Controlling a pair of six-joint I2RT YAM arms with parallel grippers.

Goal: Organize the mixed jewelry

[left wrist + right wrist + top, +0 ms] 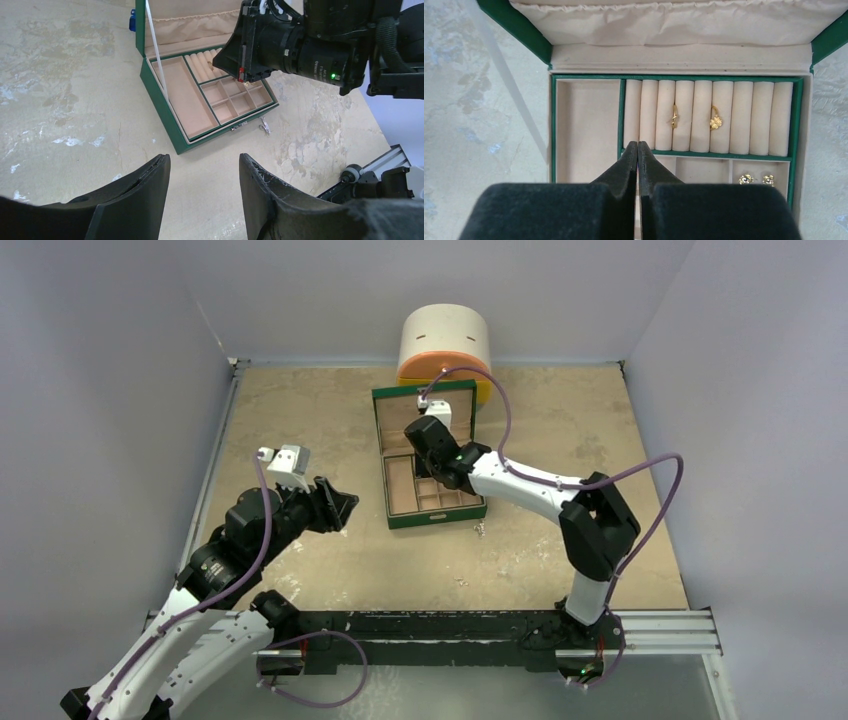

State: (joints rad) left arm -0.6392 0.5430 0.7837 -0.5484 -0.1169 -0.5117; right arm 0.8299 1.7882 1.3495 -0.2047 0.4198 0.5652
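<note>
Gold rings [715, 121] just beyond right tool [638, 144]

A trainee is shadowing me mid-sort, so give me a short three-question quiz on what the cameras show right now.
1. How many gold rings sit in the ring rolls of the green box?
2. True or false: the right gripper is wide open.
3. Where does the small silvery piece lie? A) in the ring rolls B) on the table by the box's front edge C) held in the right gripper

Key: 1) two 2) false, it is shut 3) B
</note>
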